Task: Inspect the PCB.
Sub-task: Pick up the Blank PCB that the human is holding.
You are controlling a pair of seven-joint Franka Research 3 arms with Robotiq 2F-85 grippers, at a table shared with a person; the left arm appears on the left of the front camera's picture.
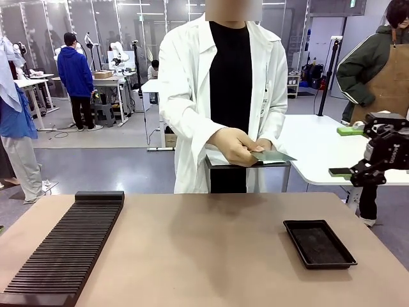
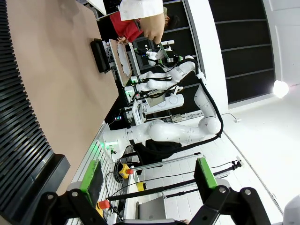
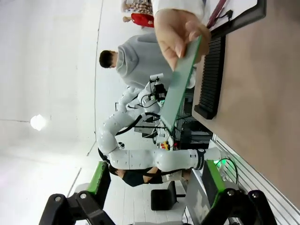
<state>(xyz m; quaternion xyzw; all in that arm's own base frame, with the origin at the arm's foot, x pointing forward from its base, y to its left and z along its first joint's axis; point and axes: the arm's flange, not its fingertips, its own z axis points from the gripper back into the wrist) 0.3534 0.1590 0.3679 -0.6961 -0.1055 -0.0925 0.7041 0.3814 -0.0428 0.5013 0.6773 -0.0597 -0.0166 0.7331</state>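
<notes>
Ribbed black rack [image 1: 64,246] nearest; hand [image 1: 235,146] holds thin green PCB [image 1: 276,155], seemingly smooth.

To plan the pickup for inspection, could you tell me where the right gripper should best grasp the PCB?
Probably its free end, from the robot's right: the PCB is held flat, the person's hand pinching the other end, fingers above and below.
</notes>
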